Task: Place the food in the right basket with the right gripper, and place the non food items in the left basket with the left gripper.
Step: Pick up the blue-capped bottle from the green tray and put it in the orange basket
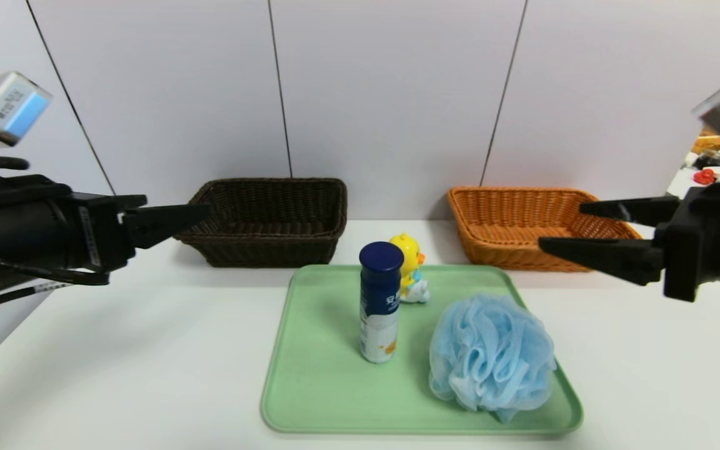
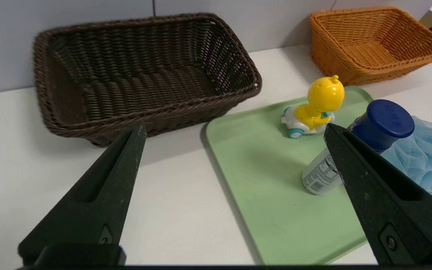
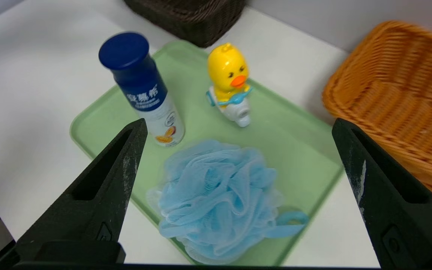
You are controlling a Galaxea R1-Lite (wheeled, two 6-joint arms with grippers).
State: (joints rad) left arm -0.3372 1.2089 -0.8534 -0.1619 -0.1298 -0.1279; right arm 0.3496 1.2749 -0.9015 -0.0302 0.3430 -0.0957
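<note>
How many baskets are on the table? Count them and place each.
2. The dark brown basket sits behind the green tray's left corner; the orange basket sits behind its right corner. Both look empty; none seems hidden.

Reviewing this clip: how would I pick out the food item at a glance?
Find the green tray mid-table, in front of the two baskets. The food stands upright near its centre, just in front of the yellow duck toy. It is the only tall slim cylinder, with a dark blue cap and white lower body.
</note>
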